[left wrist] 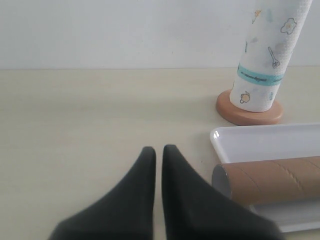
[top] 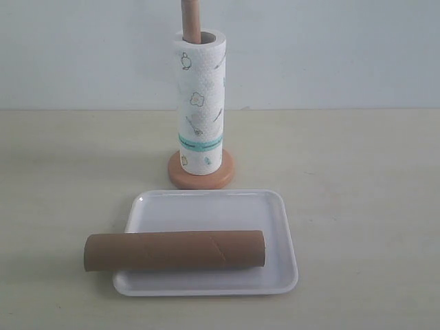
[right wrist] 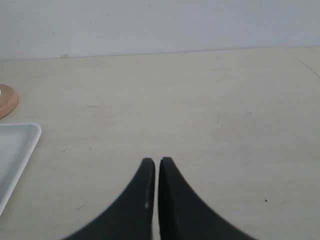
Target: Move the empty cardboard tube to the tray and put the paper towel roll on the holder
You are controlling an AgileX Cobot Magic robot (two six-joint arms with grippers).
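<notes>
Exterior view: paper towel roll [top: 200, 103] stands on holder [top: 201, 181], upper centre; cardboard tube [top: 175, 250] lies across tray [top: 213, 210] below. Left gripper [left wrist: 158, 152] and right gripper [right wrist: 156, 162] are pinched together, empty.

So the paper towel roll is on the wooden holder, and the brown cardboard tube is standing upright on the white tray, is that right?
Not quite. The cardboard tube is lying on its side across the tray, not standing upright, as the exterior view shows. The paper towel roll is indeed on the holder.
</notes>
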